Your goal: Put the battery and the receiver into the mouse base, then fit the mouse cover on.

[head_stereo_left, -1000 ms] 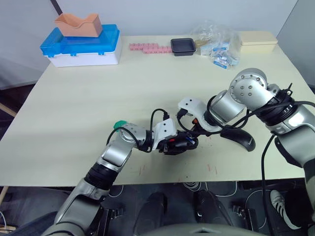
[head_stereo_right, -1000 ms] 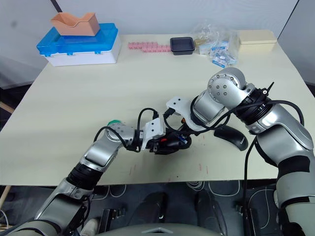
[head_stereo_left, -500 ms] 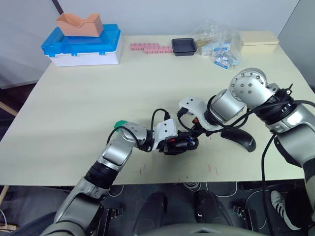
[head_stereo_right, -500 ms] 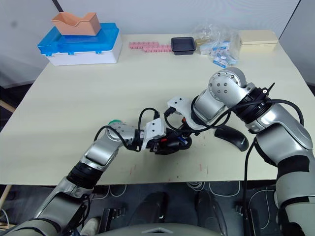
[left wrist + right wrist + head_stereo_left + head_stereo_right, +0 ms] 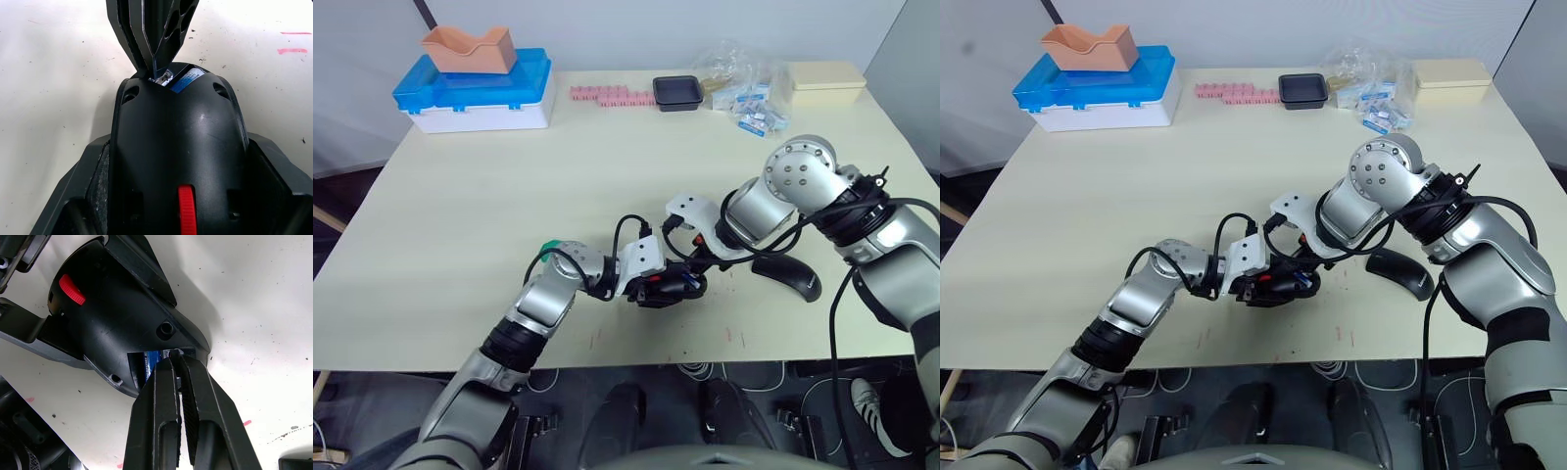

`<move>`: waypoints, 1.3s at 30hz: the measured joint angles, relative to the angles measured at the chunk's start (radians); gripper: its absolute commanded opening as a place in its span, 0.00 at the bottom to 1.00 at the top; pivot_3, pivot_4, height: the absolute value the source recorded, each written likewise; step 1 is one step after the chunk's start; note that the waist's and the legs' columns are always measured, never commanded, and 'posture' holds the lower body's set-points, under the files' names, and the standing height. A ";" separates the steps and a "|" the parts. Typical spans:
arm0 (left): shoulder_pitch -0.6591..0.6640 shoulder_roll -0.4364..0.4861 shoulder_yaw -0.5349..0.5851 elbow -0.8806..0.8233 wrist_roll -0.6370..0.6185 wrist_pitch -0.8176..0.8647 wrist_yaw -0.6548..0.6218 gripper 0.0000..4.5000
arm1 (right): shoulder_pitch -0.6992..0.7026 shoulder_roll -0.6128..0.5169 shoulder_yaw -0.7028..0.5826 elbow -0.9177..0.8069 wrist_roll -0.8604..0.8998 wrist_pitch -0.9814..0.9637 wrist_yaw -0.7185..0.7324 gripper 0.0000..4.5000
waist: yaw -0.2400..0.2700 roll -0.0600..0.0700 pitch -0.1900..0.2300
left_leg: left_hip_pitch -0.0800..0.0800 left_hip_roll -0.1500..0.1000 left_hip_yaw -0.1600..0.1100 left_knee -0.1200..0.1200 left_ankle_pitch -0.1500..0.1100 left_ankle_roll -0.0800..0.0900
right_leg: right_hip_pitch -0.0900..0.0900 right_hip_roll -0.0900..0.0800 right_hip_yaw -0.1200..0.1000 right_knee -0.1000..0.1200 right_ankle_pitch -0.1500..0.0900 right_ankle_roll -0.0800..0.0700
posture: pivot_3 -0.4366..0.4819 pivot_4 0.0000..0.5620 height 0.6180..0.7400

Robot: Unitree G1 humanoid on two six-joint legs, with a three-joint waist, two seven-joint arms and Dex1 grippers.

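Two silver-grey arms, black fingers, loose black cabling.

Both arms are built of rounded metallic-grey shells with black joint bands; the right arm [image 5: 803, 186] carries a big round shoulder-like housing dotted with small screws. Behind each gripper sits a white plastic wrist block, with thin black cables looping out of it. The left gripper [image 5: 658, 287] and right gripper [image 5: 177, 367] have matte black fingers [image 5: 156, 29], ribbed and pierced with oval holes.

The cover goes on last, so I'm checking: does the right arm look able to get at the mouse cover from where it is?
Probably yes. The mouse cover lies bare on the table beside the right arm, but the right gripper is busy at the mouse base.
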 measured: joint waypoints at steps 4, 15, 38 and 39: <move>-0.005 0.000 -0.002 0.010 -0.001 -0.007 -0.004 0.66 | 0.000 -0.002 0.000 -0.003 0.000 0.000 -0.003 0.00 | 0.000 0.000 0.000 | 0.000 0.000 0.000 0.000 0.000 0.000 | 0.000 0.000 0.000 0.000 0.000 0.000 | 0.48 0.27 1.00; -0.009 0.000 -0.002 0.017 -0.007 -0.011 -0.006 0.66 | 0.004 -0.013 -0.002 -0.030 0.001 0.001 -0.008 0.00 | 0.001 0.000 0.000 | 0.000 0.000 0.000 0.000 0.000 0.000 | 0.000 0.000 0.000 0.000 0.000 0.000 | 0.48 0.27 1.00; -0.015 0.000 -0.006 0.026 -0.009 -0.013 -0.007 0.66 | 0.062 -0.025 -0.061 -0.120 -0.003 0.011 -0.065 0.00 | 0.003 0.000 0.000 | 0.000 0.000 0.000 0.000 0.000 0.000 | 0.000 0.000 0.000 0.000 0.000 0.000 | 0.48 0.27 1.00; -0.015 0.000 -0.006 0.026 -0.009 -0.013 -0.007 0.66 | 0.063 -0.024 -0.062 -0.122 -0.005 0.011 -0.065 0.00 | 0.003 0.000 0.000 | 0.000 0.000 0.000 0.000 0.000 0.000 | 0.000 0.000 0.000 0.000 0.000 0.000 | 0.48 0.27 1.00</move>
